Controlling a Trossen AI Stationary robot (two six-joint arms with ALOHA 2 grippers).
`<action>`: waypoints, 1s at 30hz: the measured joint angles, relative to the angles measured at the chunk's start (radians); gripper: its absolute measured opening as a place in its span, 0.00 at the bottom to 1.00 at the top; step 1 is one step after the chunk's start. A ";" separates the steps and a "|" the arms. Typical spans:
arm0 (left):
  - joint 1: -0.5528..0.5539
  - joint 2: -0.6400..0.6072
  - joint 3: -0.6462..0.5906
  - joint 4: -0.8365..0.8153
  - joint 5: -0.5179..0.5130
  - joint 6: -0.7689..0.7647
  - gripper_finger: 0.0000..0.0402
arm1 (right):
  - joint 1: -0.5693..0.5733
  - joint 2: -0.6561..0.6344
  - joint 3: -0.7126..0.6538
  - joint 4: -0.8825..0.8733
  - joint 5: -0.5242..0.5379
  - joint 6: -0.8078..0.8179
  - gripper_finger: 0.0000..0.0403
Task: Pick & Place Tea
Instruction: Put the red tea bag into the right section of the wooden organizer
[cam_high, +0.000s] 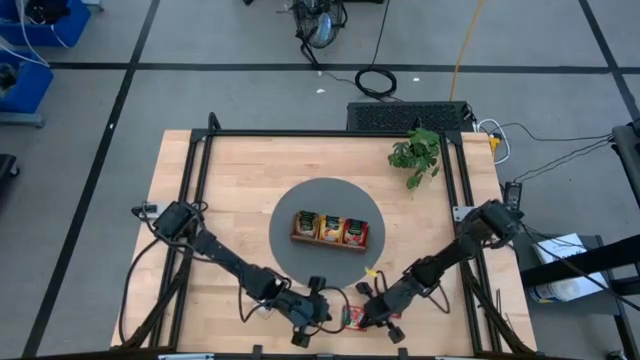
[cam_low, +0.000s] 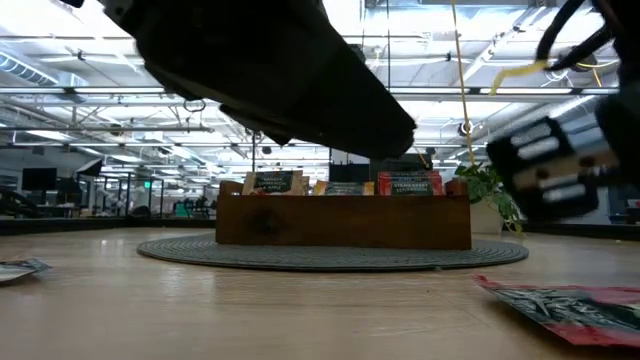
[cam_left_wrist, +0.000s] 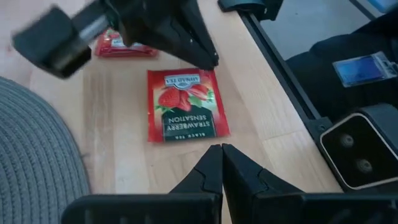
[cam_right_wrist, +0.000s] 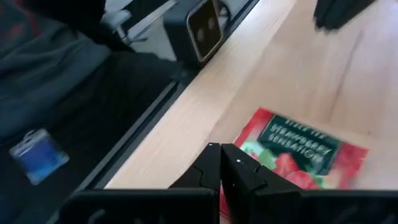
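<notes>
Left gripper (cam_left_wrist: 222, 149), pinched shut, faces flat glossy red sachet (cam_left_wrist: 185, 104).

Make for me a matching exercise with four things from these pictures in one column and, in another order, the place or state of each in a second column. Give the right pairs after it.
Things
1. strawberry sachet
2. wooden tray
3. plant
4. left gripper

Place or state
A. on the round grey mat
B. shut, holding nothing
C. flat on bare wood near the table's front edge
D. near the table's far right corner

Pairs: 1-C, 2-A, 3-D, 4-B
</notes>
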 joint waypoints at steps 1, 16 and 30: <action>-0.001 0.000 0.000 0.000 0.000 0.000 0.02 | -0.007 0.018 0.009 -0.001 -0.022 0.000 0.00; -0.003 0.000 0.000 -0.018 0.003 -0.015 0.02 | -0.102 0.156 0.093 -0.003 0.243 0.050 0.00; 0.004 0.011 0.001 -0.090 0.000 -0.059 0.02 | -0.079 0.143 0.092 0.014 0.056 0.161 0.00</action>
